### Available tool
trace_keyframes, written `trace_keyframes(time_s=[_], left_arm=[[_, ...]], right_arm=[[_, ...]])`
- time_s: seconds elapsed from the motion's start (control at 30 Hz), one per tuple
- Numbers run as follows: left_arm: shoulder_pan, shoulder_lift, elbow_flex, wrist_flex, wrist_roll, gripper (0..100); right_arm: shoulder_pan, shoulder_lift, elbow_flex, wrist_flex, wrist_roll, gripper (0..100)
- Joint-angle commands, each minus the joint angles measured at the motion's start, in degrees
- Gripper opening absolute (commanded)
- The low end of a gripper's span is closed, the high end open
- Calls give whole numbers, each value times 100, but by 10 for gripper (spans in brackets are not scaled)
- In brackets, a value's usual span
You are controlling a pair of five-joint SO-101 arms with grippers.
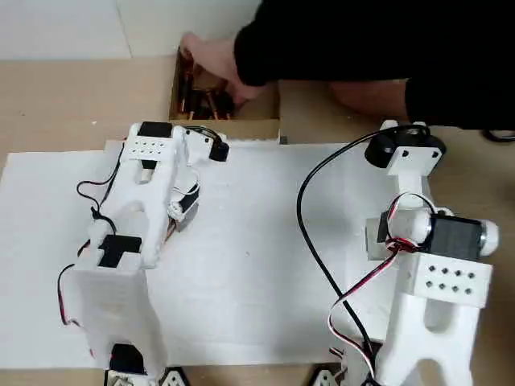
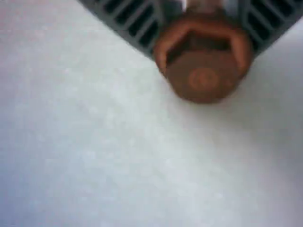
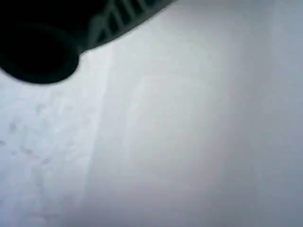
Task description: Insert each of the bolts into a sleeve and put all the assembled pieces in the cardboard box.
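The bolt (image 2: 203,66) sits in my left claw (image 2: 201,14), its copper-coloured hex head turned toward my wrist camera and the dark ribbed jaws pressed against it on either side, so I am pinching it; the part behind the head is hidden, and I cannot tell whether a sleeve is on it. It hangs close above the white sheet (image 1: 265,241) that covers the middle of the table (image 1: 64,104). From above, my left arm (image 1: 137,209) stands on the left side of the sheet, folded over with its wrist toward the far edge. Just beyond that edge, left of centre, is the cardboard box (image 1: 225,127), and copper-coloured pieces (image 1: 201,103) lie inside it; whether they are bare bolts or assembled ones I cannot make out. A person's hand (image 1: 211,58) reaches into the box from the far side, on or just above those pieces. My right arm (image 1: 434,281) stands on the right side of the sheet, well apart from the box, with a black cable (image 1: 310,241) looping across the sheet beside it. My right claw (image 3: 102,26) is low over the bare white sheet, and I cannot tell whether it is spread or pressed together.
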Motion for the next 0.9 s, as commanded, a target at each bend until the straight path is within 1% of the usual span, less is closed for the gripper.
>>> trace_keyframes(time_s=[0.0, 0.1, 0.17, 0.27, 0.33, 0.43, 0.63, 0.77, 0.87], left_arm=[[-18, 18, -110, -26, 18, 6], [0, -18, -163, -26, 18, 6], [9, -26, -356, 123, 18, 6], [9, -26, -945, 457, 114, 6], [-26, -53, -1358, 466, 273, 6], [-35, -484, -1684, 466, 404, 6], [141, -1292, -1692, 466, 571, 6], [149, -1714, -1692, 466, 1073, 6], [167, -2031, -1692, 466, 1099, 6]], right_arm=[[13, -66, -35, -66, 35, 3], [13, -66, -35, -66, 35, 3], [13, -92, -35, -57, 35, 3], [4, -110, -35, -57, 35, 3], [-48, -110, -35, -57, 44, 3], [-444, -110, -35, 31, 44, 3], [-1437, -92, -35, 66, 9, 4], [-1754, -110, -44, 13, 18, 3], [-1824, -119, -44, 4, 18, 3]])
